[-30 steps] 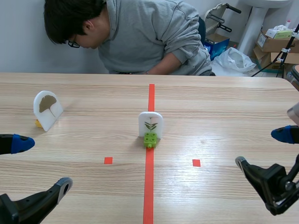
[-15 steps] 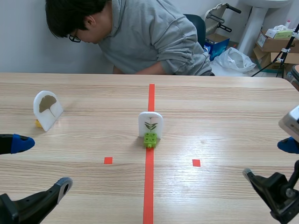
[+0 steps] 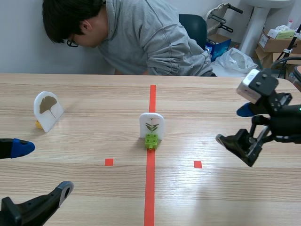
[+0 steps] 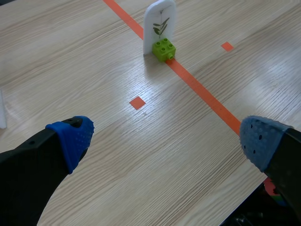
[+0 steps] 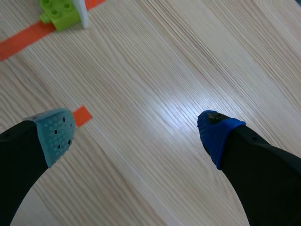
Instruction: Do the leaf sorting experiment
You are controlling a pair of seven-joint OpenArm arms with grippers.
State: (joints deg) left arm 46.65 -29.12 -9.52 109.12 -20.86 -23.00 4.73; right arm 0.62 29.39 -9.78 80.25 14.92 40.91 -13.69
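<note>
Sprig leaf card [image 3: 151, 123], upright in a lime-green toy brick [image 3: 151, 140], squarely on the long orange-red tape line [image 3: 149, 188] at mid-table, printed face toward the robot. Ginkgo leaf card [image 3: 48, 109] upright well off to the left, turned slightly, with a seemingly yellow brick [image 3: 37, 124] mostly hidden behind it.

Probably light, stiff and thin: a white plate with a rounded top and smooth faces, perhaps a little slippery under the pads. Top-heavy by the look of it on so small a base, so easily knocked flat by a sideways nudge. Best taken, by this judgement, across the two flat faces low down near the brick, or across the brick itself for a squarer hold. Safest approached from above, not swept in from the side.

Left gripper [image 3: 42, 167] low at the near left, fingers spread wide, nothing between them. Right gripper [image 3: 235, 125] lowered over the right half of the table [image 3: 211, 99], likewise spread and empty, well apart from the card on the line.

Plenty of bare wood around both cards. Two small tape squares [image 3: 108, 162] just nearer than the green brick, one on either side of the line. Person [image 3: 141, 37] leaning in at the far edge, so less free room for reaching that way.
</note>
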